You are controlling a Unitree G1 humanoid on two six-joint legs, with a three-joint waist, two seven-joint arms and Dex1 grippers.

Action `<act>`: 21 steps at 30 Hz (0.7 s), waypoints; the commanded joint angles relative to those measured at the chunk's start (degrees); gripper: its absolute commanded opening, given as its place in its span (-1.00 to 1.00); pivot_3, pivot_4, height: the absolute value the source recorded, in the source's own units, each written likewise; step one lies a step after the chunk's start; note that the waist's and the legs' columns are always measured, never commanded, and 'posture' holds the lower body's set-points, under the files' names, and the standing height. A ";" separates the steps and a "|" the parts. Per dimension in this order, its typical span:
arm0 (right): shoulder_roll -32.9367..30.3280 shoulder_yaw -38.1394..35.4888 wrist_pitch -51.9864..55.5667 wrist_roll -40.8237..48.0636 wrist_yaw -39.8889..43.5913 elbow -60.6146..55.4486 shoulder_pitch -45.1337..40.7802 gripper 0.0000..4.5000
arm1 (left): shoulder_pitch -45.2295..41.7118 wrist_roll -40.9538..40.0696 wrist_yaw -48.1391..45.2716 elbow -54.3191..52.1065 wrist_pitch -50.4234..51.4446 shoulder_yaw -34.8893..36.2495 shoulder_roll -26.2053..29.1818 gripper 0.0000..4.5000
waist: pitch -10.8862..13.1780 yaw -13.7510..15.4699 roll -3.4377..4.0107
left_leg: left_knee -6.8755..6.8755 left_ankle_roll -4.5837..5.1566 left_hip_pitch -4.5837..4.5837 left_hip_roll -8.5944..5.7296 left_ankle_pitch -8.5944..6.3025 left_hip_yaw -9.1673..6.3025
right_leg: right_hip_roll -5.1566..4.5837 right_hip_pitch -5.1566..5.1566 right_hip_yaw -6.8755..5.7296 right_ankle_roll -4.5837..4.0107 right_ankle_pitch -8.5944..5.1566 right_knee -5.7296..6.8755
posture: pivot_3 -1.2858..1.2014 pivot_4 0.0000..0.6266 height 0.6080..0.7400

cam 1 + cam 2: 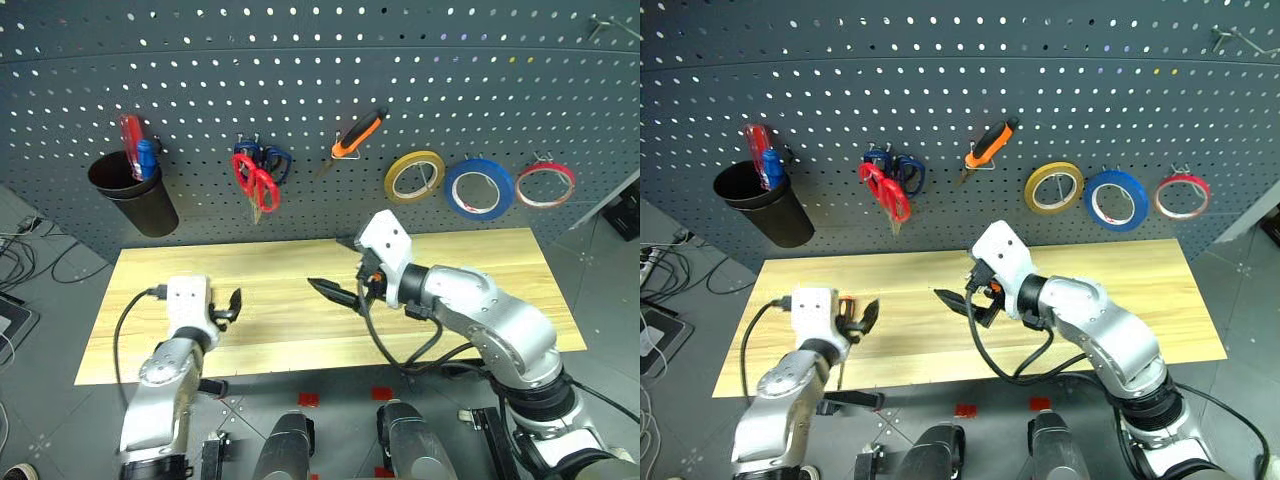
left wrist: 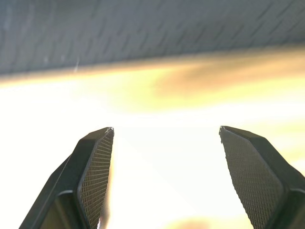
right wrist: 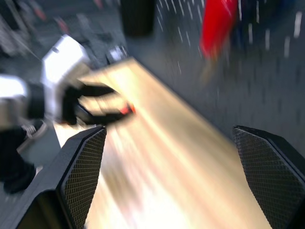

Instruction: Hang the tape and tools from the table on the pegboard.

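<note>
A black cup on the pegboard at far left holds red and blue handles, their tips hidden inside, so I cannot tell whether the screwdriver is among them. The left gripper, fingers apart and empty, hovers low over the table. The red scissors hang over a blue-handled pair, then an orange-and-black-handled tool. The right gripper is spread wide, empty. The blue tape hangs between 2 other rolls, but the job is not finished.
</note>
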 commanded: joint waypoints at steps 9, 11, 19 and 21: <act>5.38 5.03 9.42 2.89 -2.83 -5.97 -3.56 1.00 | -6.42 -5.47 -5.23 14.07 8.10 5.86 9.27 0.66 | 0.62 0.11 -0.13 | -0.02 0.02 0.04 -0.01 -0.01 -0.07 | 0.04 0.02 -0.07 -0.01 0.00 0.01 | 0.02 -0.02 1.00; 6.62 4.70 10.31 3.18 -3.10 -5.66 -4.44 1.00 | -9.30 -5.09 -5.62 18.31 7.13 4.84 9.99 0.66 | 0.98 0.13 -0.18 | -0.03 0.02 0.04 -0.01 -0.01 -0.07 | 0.03 0.00 -0.07 -0.01 0.00 0.00 | 0.02 0.01 1.00; 6.92 4.00 12.56 4.81 -2.31 -5.80 -6.28 1.00 | -16.22 -4.84 -3.87 27.32 7.40 2.31 7.78 0.66 | 1.82 0.03 -0.38 | -0.04 0.01 -0.14 0.01 -0.01 -0.03 | -0.05 -0.25 0.00 -0.01 0.01 0.02 | 0.01 0.06 1.00; 6.64 3.87 12.76 4.91 -2.17 -5.53 -6.74 1.00 | -16.80 -5.08 -2.14 28.36 7.78 3.27 6.78 0.38 | 1.83 0.01 -0.40 | -0.07 0.01 -0.15 0.02 -0.01 -0.02 | -0.04 -0.30 0.01 -0.01 0.01 0.02 | 0.00 0.04 1.00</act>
